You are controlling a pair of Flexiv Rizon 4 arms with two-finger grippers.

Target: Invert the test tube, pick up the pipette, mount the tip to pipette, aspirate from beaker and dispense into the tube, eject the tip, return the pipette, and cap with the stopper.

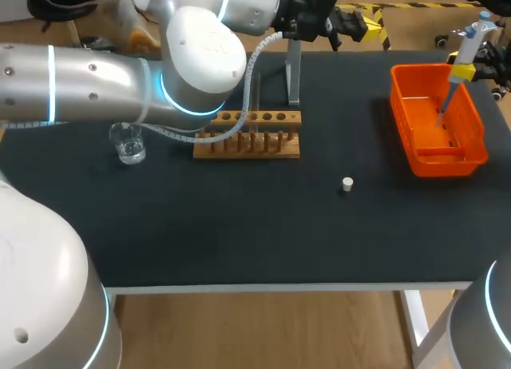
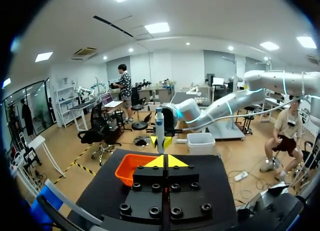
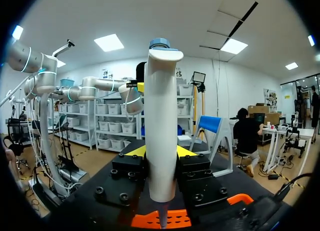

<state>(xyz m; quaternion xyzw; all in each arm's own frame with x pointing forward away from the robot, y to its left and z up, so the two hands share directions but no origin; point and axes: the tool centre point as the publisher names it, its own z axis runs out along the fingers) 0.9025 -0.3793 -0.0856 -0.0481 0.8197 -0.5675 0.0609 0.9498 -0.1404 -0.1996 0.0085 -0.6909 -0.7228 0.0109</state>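
Observation:
My right gripper (image 1: 467, 68) is shut on the white pipette (image 1: 471, 41), which has a blue top. It holds the pipette upright over the orange bin (image 1: 477, 133), with the thin lower end down inside the bin. In the right wrist view the pipette (image 3: 161, 136) stands between the yellow fingertips (image 3: 134, 151). My left gripper (image 2: 165, 161) is shut on nothing, high over the table's far side, and faces the bin (image 2: 131, 167) and the pipette (image 2: 159, 131). A small white stopper (image 1: 347, 184) lies on the mat. The glass beaker (image 1: 128, 143) stands at the left. I cannot make out the test tube.
A wooden rack (image 1: 249, 133) with holes and pegs stands mid-table, partly behind my left arm's cable. A metal stand (image 1: 293, 75) rises behind it. My left arm (image 1: 120, 81) spans the table's left rear. The mat's front half holds only the stopper.

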